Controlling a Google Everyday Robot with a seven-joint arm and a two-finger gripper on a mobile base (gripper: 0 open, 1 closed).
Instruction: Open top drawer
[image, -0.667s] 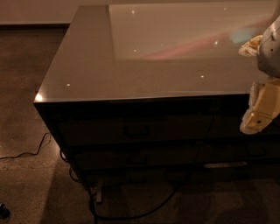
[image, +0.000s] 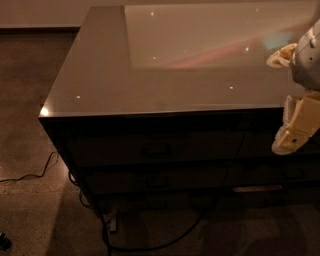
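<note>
Since the top drawer (image: 200, 146) has its dark front flush with the cabinet (image: 60, 135) face, it reads as closed. It is the first band under the cabinet's top edge. Its small bar handle (image: 156, 148) sits about mid-width of the cabinet front and is barely lighter than the panel.

Gripper (image: 287, 142): at the cabinet's right end, in front of the front edge, pale body angled down and slightly left. The tip overlaps the top drawer's band, well to the right of the handle. Can't tell whether it touches the front. Released or clenched: released, fully open. Nothing visibly held.

Arm (image: 307, 60): the grey wrist section is above the gripper, over the right side of the cabinet top (image: 125, 85), and is cut off by the frame edge.

The cabinet top is glossy and tan-grey. It shows a brighter rectangular reflection toward the back, a pinkish streak and a few pinpoint light spots.

A second drawer front (image: 165, 181) lies below the top drawer, same dark finish, also flush. A short pale strip (image: 257, 189) shows low on the cabinet front toward its right; I can't tell what it is.

Floor (image: 30, 100): brown and speckled. A thin cable (image: 32, 175) runs across it left of the cabinet's front-left corner, and thicker cables (image: 160, 242) loop along the cabinet's base.
</note>
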